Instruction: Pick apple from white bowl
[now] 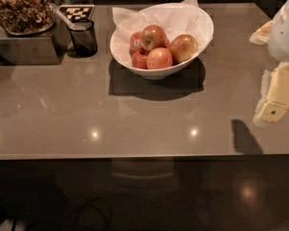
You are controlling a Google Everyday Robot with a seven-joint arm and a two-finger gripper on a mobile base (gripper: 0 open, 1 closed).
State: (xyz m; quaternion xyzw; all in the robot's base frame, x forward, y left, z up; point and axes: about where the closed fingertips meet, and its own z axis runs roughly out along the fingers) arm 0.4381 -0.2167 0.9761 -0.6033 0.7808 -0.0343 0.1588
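The white bowl (192, 20), lined with crumpled white paper, stands at the back middle of the brown table. Several apples lie in it. The apple (153, 36), red with a golden-yellow blush, sits on top of the pile. A redder apple with a small sticker (136, 41) is at its left, a bigger yellow-green and red apple (183, 48) at its right, and another red apple (159, 58) in front. My gripper (275, 105), yellowish, hangs at the right edge of the view above the table, well to the right of the bowl and lower in the picture, away from the apples.
A small dark mesh cup (84, 37) stands left of the bowl. A clear container of snacks (20, 8) sits on a grey box (24, 49) at the back left. The white arm housing (286, 28) fills the upper right. The table's front edge (135, 156) runs across the view.
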